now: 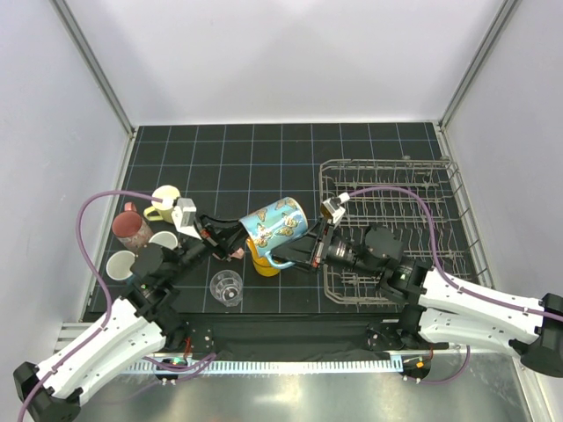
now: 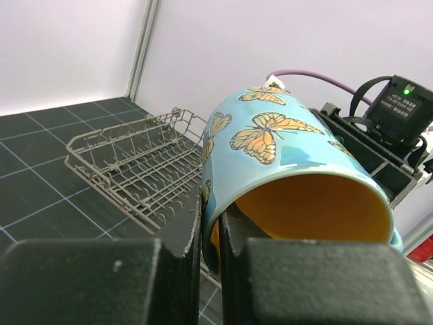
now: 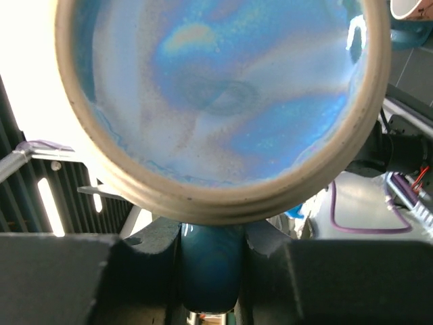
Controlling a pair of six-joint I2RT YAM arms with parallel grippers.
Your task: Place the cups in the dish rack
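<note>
A blue butterfly mug (image 1: 277, 224) with an orange inside hangs tilted above the mat, held between both grippers. My left gripper (image 1: 237, 245) is shut on its rim wall, one finger inside and one outside, as the left wrist view shows (image 2: 211, 233). My right gripper (image 1: 299, 257) is shut on the mug's dark blue handle (image 3: 208, 271), under its glazed base (image 3: 223, 95). The grey wire dish rack (image 1: 400, 189) stands at the right and holds no cups. It also shows in the left wrist view (image 2: 135, 162).
An orange-yellow mug (image 1: 262, 264) sits under the blue mug. A clear glass tumbler (image 1: 226, 287) stands near the front. At the left are a pale yellow mug (image 1: 164, 200), a maroon mug (image 1: 132, 230) and two light cups (image 1: 163, 239) (image 1: 121, 264).
</note>
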